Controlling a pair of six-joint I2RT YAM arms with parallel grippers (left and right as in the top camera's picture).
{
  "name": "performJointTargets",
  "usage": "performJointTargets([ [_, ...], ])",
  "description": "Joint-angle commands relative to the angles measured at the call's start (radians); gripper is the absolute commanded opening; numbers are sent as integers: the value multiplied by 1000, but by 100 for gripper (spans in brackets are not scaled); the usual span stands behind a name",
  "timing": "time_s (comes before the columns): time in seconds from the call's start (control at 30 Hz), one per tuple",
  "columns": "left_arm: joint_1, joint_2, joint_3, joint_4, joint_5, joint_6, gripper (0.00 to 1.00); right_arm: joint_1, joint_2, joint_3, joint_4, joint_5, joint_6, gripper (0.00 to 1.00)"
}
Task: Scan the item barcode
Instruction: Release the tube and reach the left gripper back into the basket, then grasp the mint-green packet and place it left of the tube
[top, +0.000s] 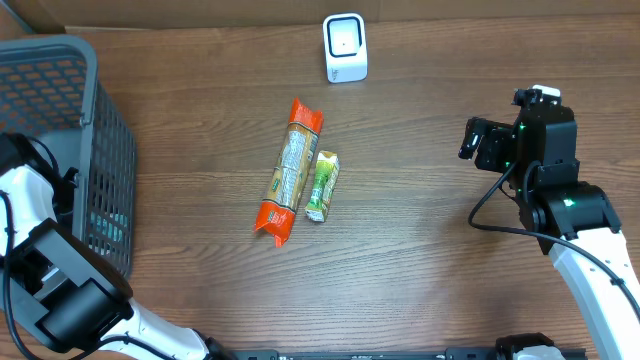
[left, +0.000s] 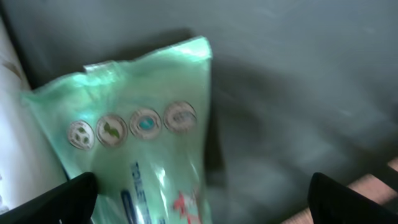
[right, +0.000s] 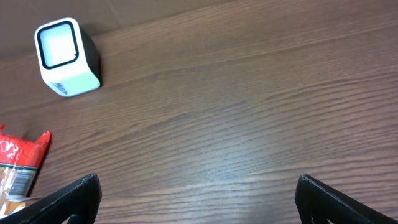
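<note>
The left gripper (left: 202, 199) stands wide open; only its two dark fingertips (left: 68, 198) show, cut off at the lower corners of the left wrist view. Between them and just ahead lies a pale green pouch (left: 134, 143); it is blurred, with a row of four round emblems, and its blue lettering runs off the bottom edge, too smeared to read. Whether the tips touch the pouch I cannot tell. Beyond it is a dark grey surface that reads as the inside of the basket (top: 100, 130); a white strip at the far left of that view is too cropped to identify. From overhead these jaws are hidden behind the basket wall and the arm.

The right gripper (right: 199, 200) is likewise spread wide with nothing in it; bare wooden table (right: 249, 112) lies between its tips. The scanner (right: 65, 56) stands well ahead of the jaws, off toward the left side of the right wrist view, its pale window facing up. An orange-red packet (right: 22, 165) lies near the fingertip on that same side, mostly cut off by the frame edge. Overhead shows it whole, lying lengthwise with a small green packet (top: 322, 186) just beside it; both are well apart from the right jaws, between them and the basket.
</note>
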Motion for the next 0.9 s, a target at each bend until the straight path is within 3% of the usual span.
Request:
performJointTargets([
  [0.0,3,-6,-77,47,-63,-23,100,-3,-3,21,6,11,5,100],
  [0.2,3,-6,-161,124,-66,-22,100,-3,-3,21,6,11,5,100],
  [0.23,3,-6,-171,134,-66,-21,95,-3,-3,21,6,11,5,100],
  [0.27,3,-6,-178,142,-66,-21,88,-3,-3,21,6,12,5,100],
  [0.4,4,-6,-172,142,-65,-12,27,-3,-3,21,6,11,5,100],
  [0.47,4,-6,-157,135,-65,-4,6,-3,-3,21,6,11,5,100],
  [0.7,4,-26,7,16,-64,33,4,-3,-3,21,6,11,5,100],
  [0.87,-4,-77,297,-132,-63,90,4,-3,-3,21,6,11,5,100],
])
